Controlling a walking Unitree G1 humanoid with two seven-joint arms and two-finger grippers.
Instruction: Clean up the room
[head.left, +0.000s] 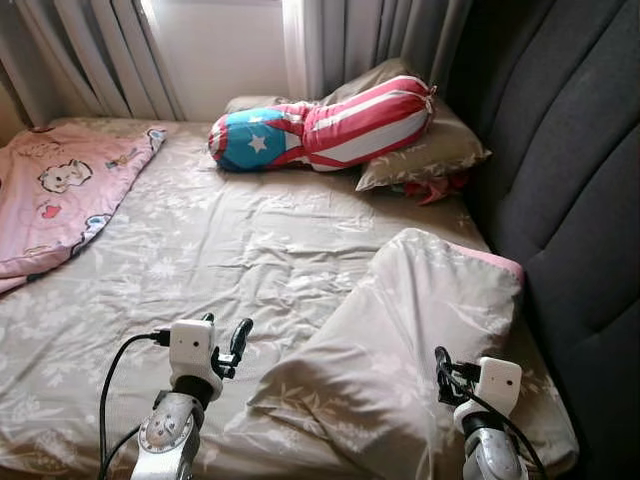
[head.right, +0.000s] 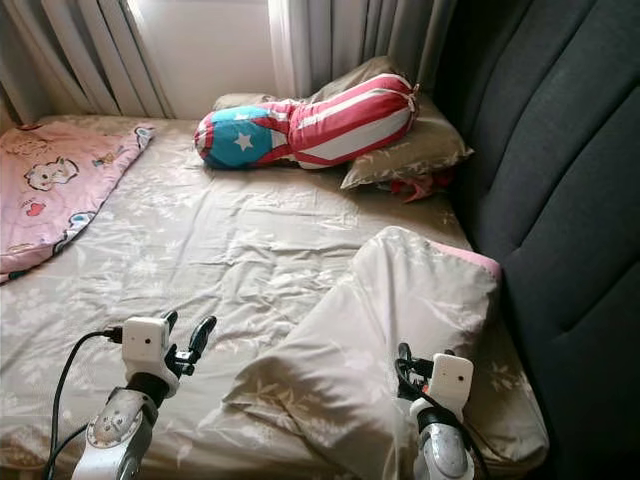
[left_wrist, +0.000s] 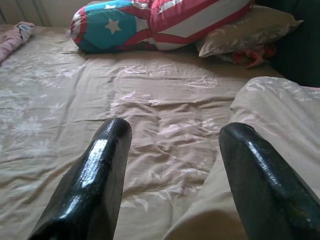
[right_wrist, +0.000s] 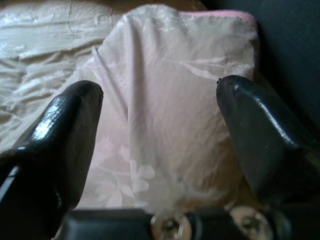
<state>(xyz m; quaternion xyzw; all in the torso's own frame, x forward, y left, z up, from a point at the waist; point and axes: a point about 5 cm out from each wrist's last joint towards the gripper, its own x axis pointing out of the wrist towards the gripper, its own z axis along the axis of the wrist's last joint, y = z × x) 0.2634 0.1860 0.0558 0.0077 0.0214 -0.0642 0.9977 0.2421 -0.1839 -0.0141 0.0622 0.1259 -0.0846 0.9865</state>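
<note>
Hovering both claws spread wide and empty, left gripper (head.left: 226, 345) over the sheet (head.left: 230, 240), right gripper (right_wrist: 159, 107) above the folded blanket (head.left: 400, 340) beside the headboard (head.left: 570, 180), I'm lining up to grab it.

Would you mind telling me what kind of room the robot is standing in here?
Almost certainly a bedroom: a bed with a rumpled floral sheet, pillows including a striped star bolster, a dark padded headboard, and curtains at the window.
</note>
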